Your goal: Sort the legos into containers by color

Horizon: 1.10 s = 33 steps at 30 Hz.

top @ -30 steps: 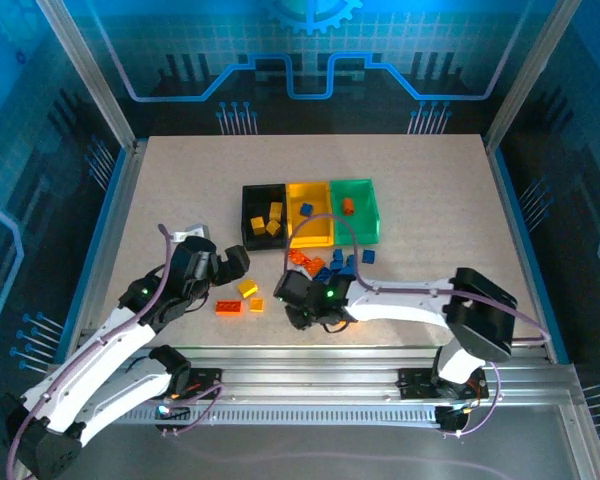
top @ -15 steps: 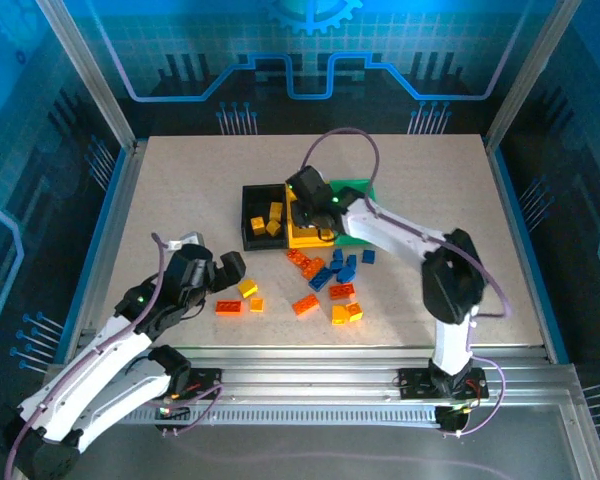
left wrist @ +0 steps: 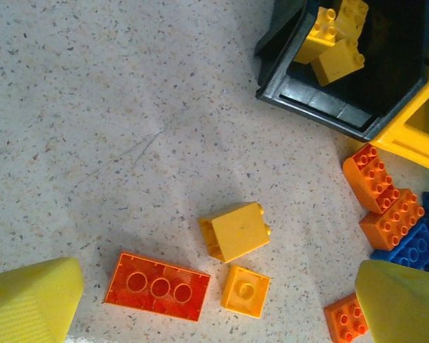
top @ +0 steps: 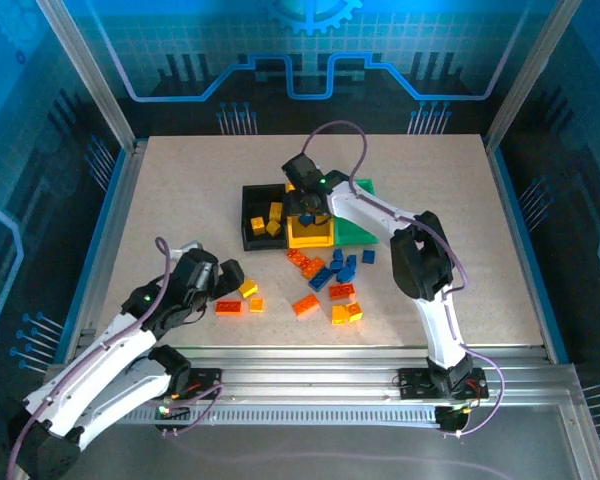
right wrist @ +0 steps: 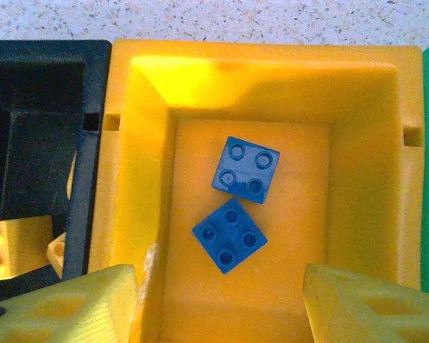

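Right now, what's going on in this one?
Lego sorting is midway. The right gripper hangs over the yellow bin with jaws open and empty; two blue bricks lie inside it. The left gripper, jaws open, hovers above a yellow brick and an orange-red brick on the table. The black bin holds yellow bricks, and a pile of loose bricks waits in front of the bins.

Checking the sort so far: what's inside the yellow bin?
In the yellow bin: two blue bricks, studs up. Open jaws of the right gripper cover its floor's near corners.
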Tool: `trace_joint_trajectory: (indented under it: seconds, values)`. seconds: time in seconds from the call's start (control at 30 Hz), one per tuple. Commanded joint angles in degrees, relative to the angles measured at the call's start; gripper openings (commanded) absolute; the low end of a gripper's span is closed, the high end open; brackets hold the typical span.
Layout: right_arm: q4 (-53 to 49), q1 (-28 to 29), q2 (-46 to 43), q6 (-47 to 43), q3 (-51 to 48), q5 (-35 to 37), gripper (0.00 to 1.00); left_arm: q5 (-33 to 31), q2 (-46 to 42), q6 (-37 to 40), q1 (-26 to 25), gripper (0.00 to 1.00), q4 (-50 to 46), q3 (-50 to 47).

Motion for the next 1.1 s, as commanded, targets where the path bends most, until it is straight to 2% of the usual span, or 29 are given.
trace_joint_trajectory:
  seconds: [0.0, 0.1, 0.3, 0.5, 0.57, 0.77, 1.0, 1.07]
  values:
    - [0.2, 1.1, -5.4, -0.2, -1.1, -0.4, 0.66, -1.8, 1.2, -2.6, 0.2, 0.99, -1.9, -0.7]
    - [2.6, 2.7, -9.6, -0.6, -5.9, 0.9, 0.66, -1.1, 3.0, -7.8, 0.3, 0.99, -2.6, -1.9]
    - [8.1, 4.2, -15.7, 1.1, -16.2, 1.7, 0.66, 1.2, 7.6, -28.3, 0.6, 0.99, -4.6, -3.8]
    - [10.2, 4.0, -18.8, 2.0, -21.7, 2.8, 0.65, -0.1, 14.3, -38.5, 0.7, 0.99, -8.8, 1.4]
    - [10.7, 3.7, -19.8, 2.1, -23.2, 3.0, 0.65, 1.3, 16.5, -41.1, 0.7, 0.9, -8.0, 1.3]
    - [12.6, 2.2, -24.0, 2.6, -27.8, 2.7, 0.65, 7.8, 25.5, -44.5, 1.9, 0.86, -0.5, -0.6]
    - [14.2, 1.2, -28.9, 2.4, -32.1, 2.5, 0.65, 8.7, 33.6, -44.4, 2.6, 0.86, 1.9, 0.9]
    - [14.4, 0.9, -30.1, 2.4, -33.0, 2.5, 0.65, 9.2, 35.1, -44.2, 2.7, 0.8, 3.3, 0.5]
